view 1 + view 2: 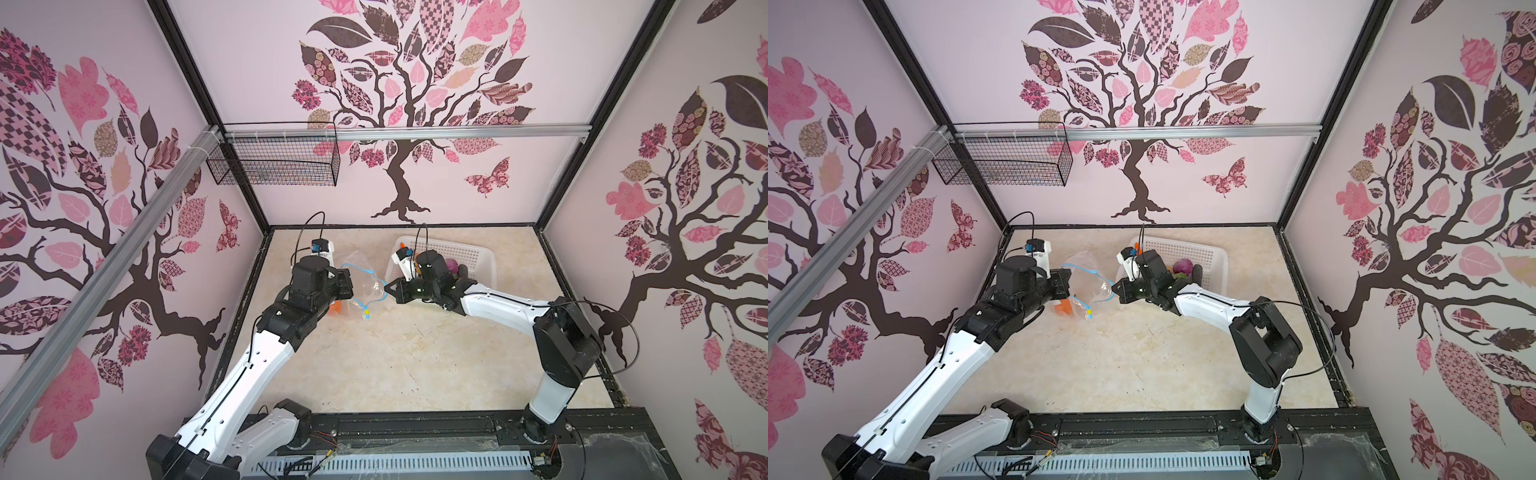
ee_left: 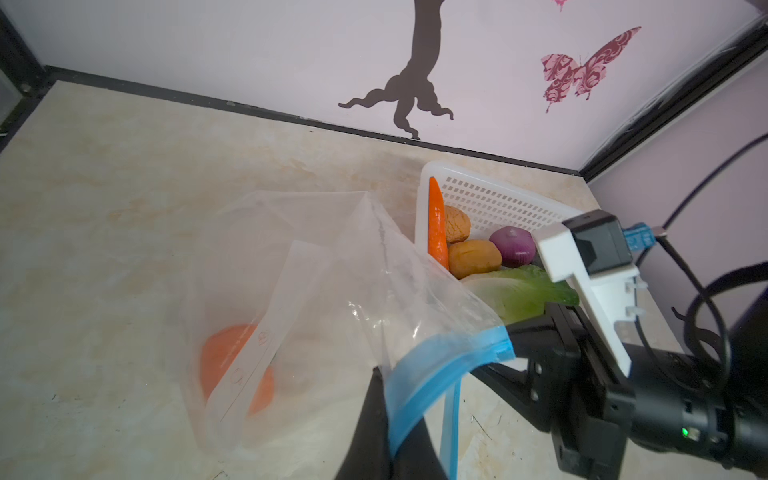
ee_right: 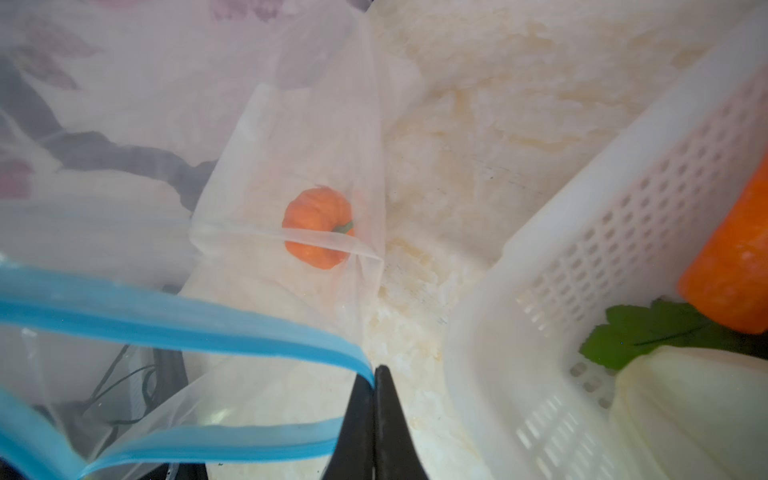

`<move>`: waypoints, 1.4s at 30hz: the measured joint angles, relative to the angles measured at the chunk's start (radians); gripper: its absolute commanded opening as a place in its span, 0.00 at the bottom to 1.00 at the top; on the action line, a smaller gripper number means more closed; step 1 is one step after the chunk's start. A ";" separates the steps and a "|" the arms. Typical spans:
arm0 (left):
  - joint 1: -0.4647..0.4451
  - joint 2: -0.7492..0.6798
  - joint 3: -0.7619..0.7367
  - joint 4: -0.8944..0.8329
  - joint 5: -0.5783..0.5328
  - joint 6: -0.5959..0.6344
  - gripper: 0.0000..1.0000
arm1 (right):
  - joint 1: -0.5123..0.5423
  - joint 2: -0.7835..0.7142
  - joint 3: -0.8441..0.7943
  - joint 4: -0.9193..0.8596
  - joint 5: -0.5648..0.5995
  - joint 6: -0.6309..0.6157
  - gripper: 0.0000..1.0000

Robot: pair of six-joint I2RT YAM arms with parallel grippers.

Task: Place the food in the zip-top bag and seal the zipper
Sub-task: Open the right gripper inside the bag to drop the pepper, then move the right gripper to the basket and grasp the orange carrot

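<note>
The clear zip-top bag point(image 1: 368, 291) hangs above the table between my two grippers, its mouth spread. My left gripper point(image 2: 386, 382) is shut on one side of the blue zipper point(image 2: 440, 361). My right gripper point(image 3: 376, 370) is shut on the opposite side of the zipper point(image 3: 187, 320). The yellow slider point(image 1: 366, 311) dangles at the near end. An orange pumpkin point(image 3: 318, 226) lies inside the bag. The other food sits in the white basket point(image 2: 490, 199): a carrot point(image 2: 437, 224), two potatoes point(image 2: 473, 258), a purple onion point(image 2: 513, 246) and a cabbage point(image 2: 523, 291).
The white basket point(image 1: 457, 249) stands at the back right of the table, just behind my right wrist. A black wire basket point(image 1: 274, 162) hangs on the rail at the back left. Walls close in the table on three sides.
</note>
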 measured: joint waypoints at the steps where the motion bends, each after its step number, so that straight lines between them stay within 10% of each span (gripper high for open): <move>1: -0.008 0.007 0.000 0.010 0.000 -0.003 0.00 | -0.006 0.000 0.000 -0.001 0.005 -0.002 0.01; 14: 0.024 0.074 -0.042 0.146 -0.005 -0.049 0.00 | -0.042 -0.023 0.003 -0.073 0.045 -0.114 0.47; 25: 0.033 0.072 -0.081 0.200 0.044 -0.067 0.00 | -0.105 -0.064 0.090 -0.103 0.185 -0.157 0.47; 42: 0.034 0.073 -0.112 0.243 0.116 -0.089 0.00 | -0.154 0.347 0.385 -0.166 0.282 -0.105 0.43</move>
